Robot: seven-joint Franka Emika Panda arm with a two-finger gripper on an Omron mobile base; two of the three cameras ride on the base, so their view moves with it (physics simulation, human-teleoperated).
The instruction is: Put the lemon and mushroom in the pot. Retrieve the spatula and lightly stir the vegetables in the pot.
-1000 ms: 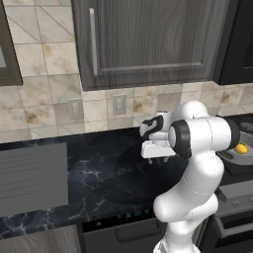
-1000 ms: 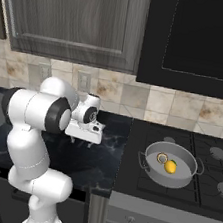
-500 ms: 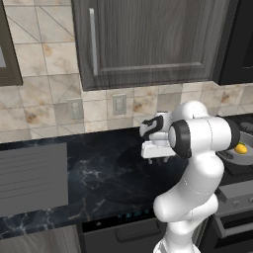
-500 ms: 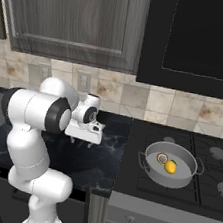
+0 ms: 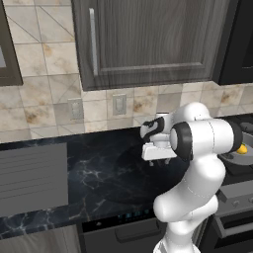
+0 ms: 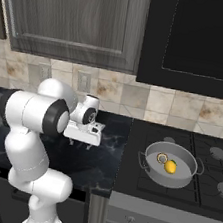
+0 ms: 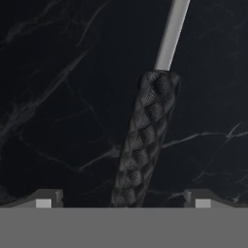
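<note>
The spatula's dark textured handle point(image 7: 143, 140) lies on the black counter, with its light grey shaft running off the top of the hand view. My gripper point(image 7: 123, 202) is open and hangs right over the handle, one fingertip point(image 7: 44, 200) on each side, not touching it. From the base views the gripper point(image 5: 158, 160) point(image 6: 83, 143) points down at the counter, left of the stove. The grey pot point(image 6: 171, 181) point(image 5: 230, 159) stands on the stove. Inside it lie the yellow lemon point(image 6: 170, 166) point(image 5: 241, 149) and, beside the lemon, the small pale mushroom point(image 6: 162, 158).
The black marble counter point(image 5: 99, 173) runs left from the stove point(image 6: 211, 169). Dark cabinets point(image 5: 148, 39) hang above a tiled wall with outlets point(image 5: 118, 104). A black microwave point(image 6: 205, 41) sits over the stove.
</note>
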